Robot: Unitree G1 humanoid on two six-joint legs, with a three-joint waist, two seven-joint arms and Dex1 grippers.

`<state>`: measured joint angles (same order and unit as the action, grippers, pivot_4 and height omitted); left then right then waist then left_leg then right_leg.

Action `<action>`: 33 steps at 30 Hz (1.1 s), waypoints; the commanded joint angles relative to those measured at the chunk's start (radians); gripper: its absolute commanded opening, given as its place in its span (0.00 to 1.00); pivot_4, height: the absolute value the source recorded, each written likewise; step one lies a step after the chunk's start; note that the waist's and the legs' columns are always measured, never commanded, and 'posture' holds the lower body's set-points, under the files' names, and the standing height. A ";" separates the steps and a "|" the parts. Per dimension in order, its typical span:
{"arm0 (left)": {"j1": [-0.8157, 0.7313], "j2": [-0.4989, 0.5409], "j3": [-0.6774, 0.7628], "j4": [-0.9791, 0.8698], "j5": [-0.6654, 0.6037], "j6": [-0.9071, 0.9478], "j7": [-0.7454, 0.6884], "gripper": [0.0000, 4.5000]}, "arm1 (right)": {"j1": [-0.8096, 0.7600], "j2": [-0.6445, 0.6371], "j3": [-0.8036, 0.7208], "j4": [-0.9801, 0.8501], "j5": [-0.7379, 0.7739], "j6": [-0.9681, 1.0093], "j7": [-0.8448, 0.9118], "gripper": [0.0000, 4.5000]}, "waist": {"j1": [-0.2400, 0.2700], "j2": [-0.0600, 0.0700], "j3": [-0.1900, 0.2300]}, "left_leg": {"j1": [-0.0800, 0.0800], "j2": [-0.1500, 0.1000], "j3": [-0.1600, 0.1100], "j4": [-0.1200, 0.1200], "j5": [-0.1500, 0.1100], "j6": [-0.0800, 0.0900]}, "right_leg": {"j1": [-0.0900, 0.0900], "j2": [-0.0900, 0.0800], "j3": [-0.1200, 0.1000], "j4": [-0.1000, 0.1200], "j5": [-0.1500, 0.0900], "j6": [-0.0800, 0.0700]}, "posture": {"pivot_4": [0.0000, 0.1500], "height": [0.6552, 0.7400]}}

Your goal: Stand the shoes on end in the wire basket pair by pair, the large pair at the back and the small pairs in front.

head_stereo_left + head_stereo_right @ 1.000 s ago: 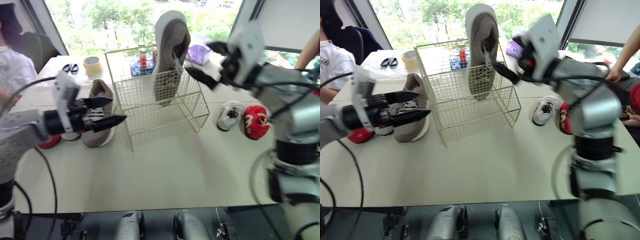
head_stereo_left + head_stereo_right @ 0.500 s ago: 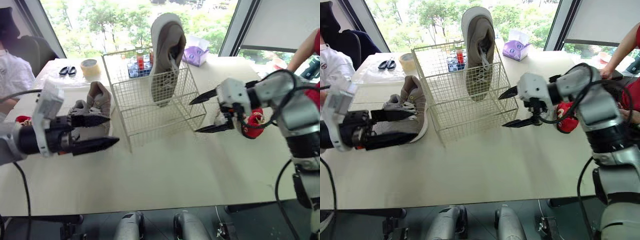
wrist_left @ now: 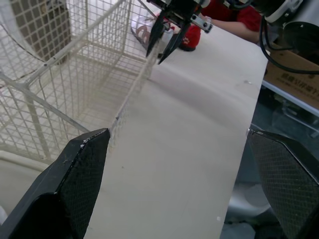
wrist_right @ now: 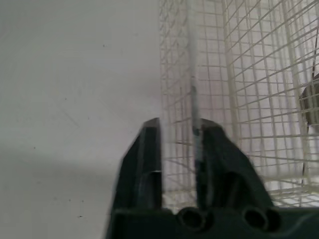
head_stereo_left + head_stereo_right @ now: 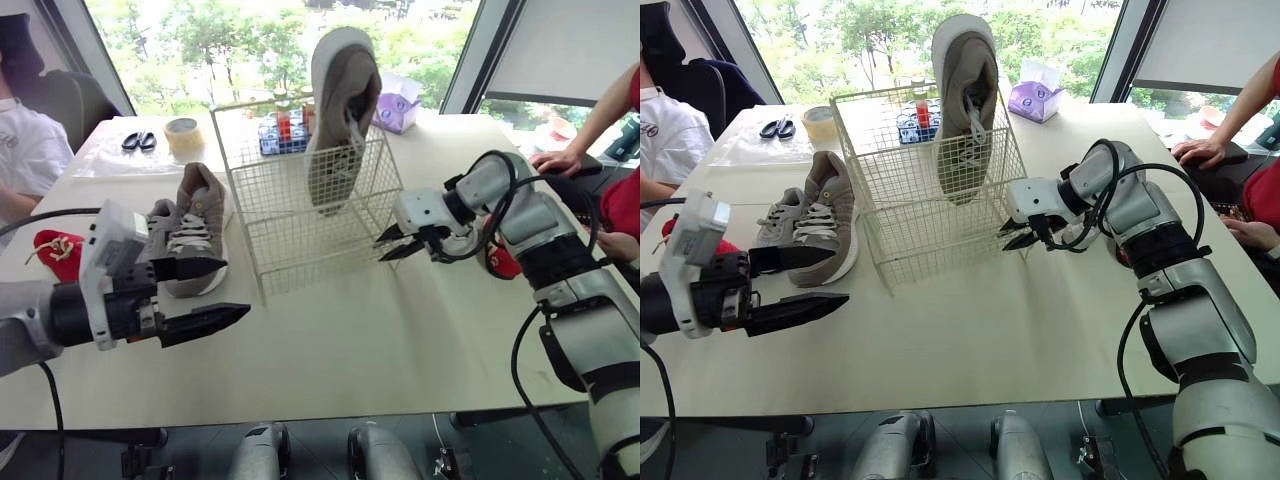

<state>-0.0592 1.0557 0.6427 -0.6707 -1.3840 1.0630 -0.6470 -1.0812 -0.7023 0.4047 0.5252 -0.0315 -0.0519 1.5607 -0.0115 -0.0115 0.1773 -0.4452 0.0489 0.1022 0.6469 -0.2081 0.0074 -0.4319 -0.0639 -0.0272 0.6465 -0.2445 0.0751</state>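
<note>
- On the table, mid-way across: wire basket, open top.
- One large grey shoe stands on end inside it, at the back right, heel up above the rim.
- Its mate lies flat on the table just left of the basket, outside it.
- A smaller grey-white shoe sits touching the mate's left side. A small red shoe lies further left.
- Another red shoe is on the right, partly hidden behind the right arm.
- Right gripper is at the basket's front-right corner. Its fingers are slightly parted around the corner wire, not clamped on it.
- Left gripper hangs over the table, front-left of the basket. Fingers spread wide, nothing held.
- A person's hand rests on the far right edge of the table.
</note>
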 commanded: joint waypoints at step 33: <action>-0.125 -0.028 -0.181 0.074 0.096 -0.135 0.036 1.00 | 0.175 0.034 -0.021 -0.567 -0.061 0.618 -0.201 0.00 | -0.004 -0.001 0.000 | 0.002 0.001 0.000 -0.001 0.000 -0.001 | 0.001 0.000 0.000 0.000 -0.002 -0.003 | 1.00 0.94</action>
<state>-0.1685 1.0287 0.4537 -0.5920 -1.2931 0.9509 -0.6143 -0.9175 -0.6623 0.3809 -0.0142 -0.1115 0.5572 1.3594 -0.0156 -0.0121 0.1768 -0.4431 0.0497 0.1024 0.6459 -0.2086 0.0062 -0.4310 -0.0641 -0.0271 0.6465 -0.2462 0.0718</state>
